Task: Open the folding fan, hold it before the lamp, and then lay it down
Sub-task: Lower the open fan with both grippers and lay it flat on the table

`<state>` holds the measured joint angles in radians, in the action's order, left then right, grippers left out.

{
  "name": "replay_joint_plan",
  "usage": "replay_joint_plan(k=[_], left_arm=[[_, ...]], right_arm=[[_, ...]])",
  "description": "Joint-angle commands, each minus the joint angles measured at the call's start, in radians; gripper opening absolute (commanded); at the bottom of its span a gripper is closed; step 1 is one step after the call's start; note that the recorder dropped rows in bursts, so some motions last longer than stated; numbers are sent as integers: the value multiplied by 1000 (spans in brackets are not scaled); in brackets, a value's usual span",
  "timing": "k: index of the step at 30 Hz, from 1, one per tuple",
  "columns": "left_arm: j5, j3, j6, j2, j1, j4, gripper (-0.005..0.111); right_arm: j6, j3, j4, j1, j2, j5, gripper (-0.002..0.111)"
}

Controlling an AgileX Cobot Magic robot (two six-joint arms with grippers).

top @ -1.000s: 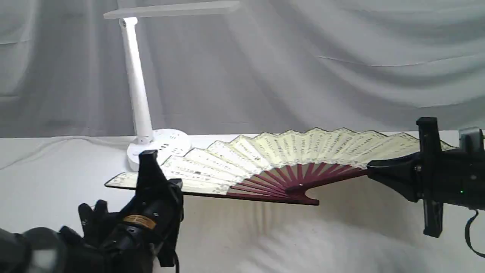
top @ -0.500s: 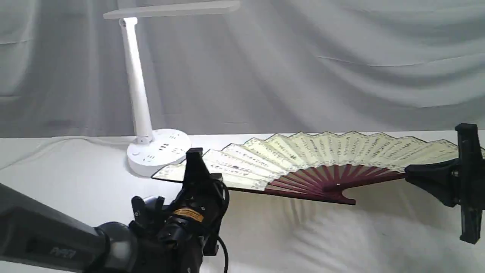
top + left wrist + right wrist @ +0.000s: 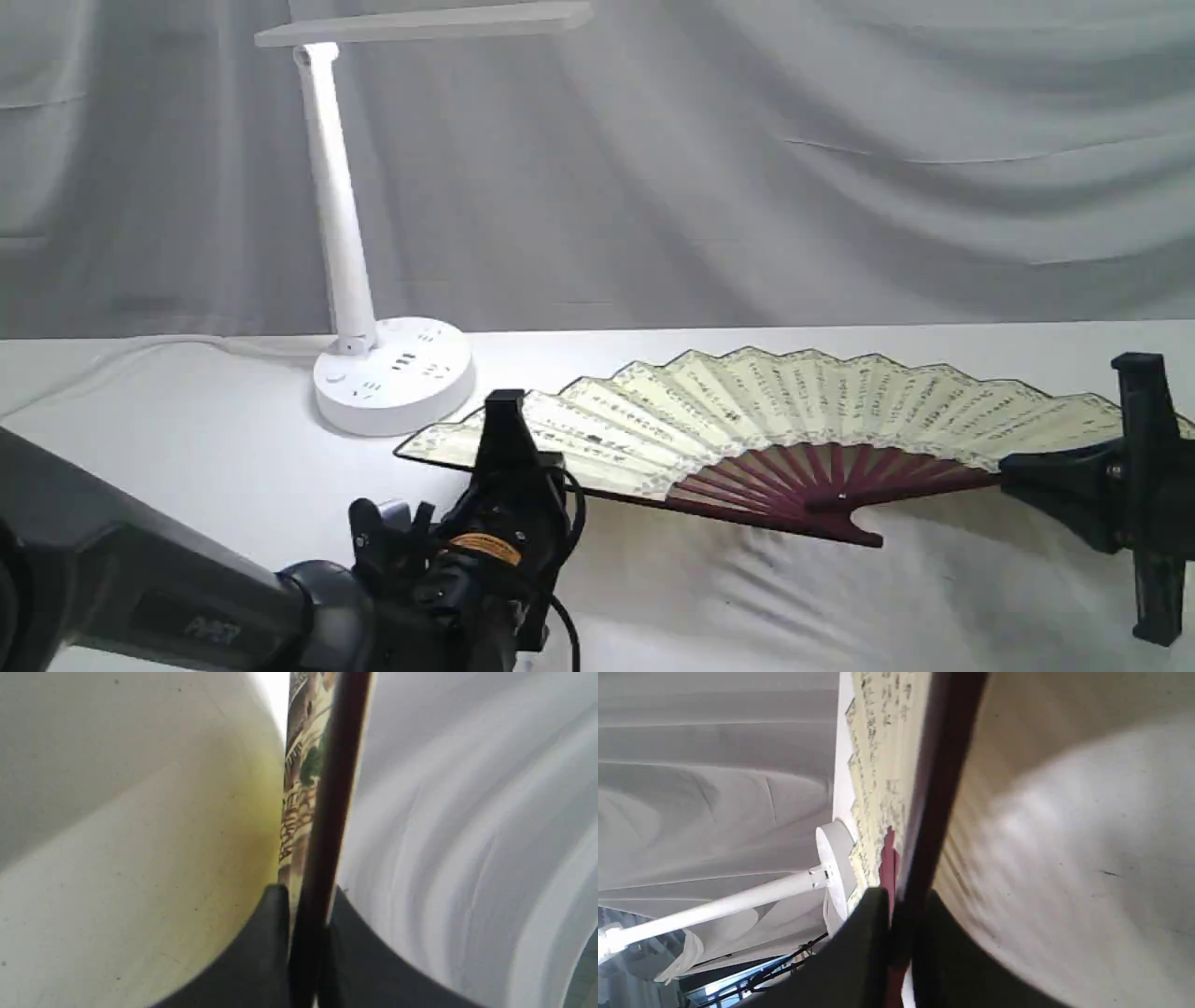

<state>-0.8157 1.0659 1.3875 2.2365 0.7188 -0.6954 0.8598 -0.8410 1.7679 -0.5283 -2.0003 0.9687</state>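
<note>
**Desk:** What are the jaws doing?

**Photographer:** The left gripper [image 3: 306, 893] is clamping one dark maroon wooden guard of the folding fan [image 3: 794, 401]. The right gripper [image 3: 902, 893] is pinching the opposite guard, with both sets of jaws closed on wood.

**Desk:** And the fan itself?

**Photographer:** It is spreading fully open between them, its long axis running side to side across the table [image 3: 187, 420]. It is hanging low over the white cloth, and I cannot tell if it is touching. The leaf is pleated cream paper with black calligraphy and thin ribs.

**Desk:** The lamp [image 3: 336, 205]?

**Photographer:** It is standing toward the rear left, its smooth round white base just beside the fan's left tip.
</note>
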Motion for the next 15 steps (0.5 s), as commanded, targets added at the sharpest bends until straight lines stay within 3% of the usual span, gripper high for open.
replay_joint_plan(k=[1,15], left_arm=[[-39,10,-42,-13,-5,-26,8],[-39,10,-180,-13,-5,-28,70]], right_arm=[[65,7,-24,-5,-44,-35,0],[119,7,-24,-5,-66,-116,3]])
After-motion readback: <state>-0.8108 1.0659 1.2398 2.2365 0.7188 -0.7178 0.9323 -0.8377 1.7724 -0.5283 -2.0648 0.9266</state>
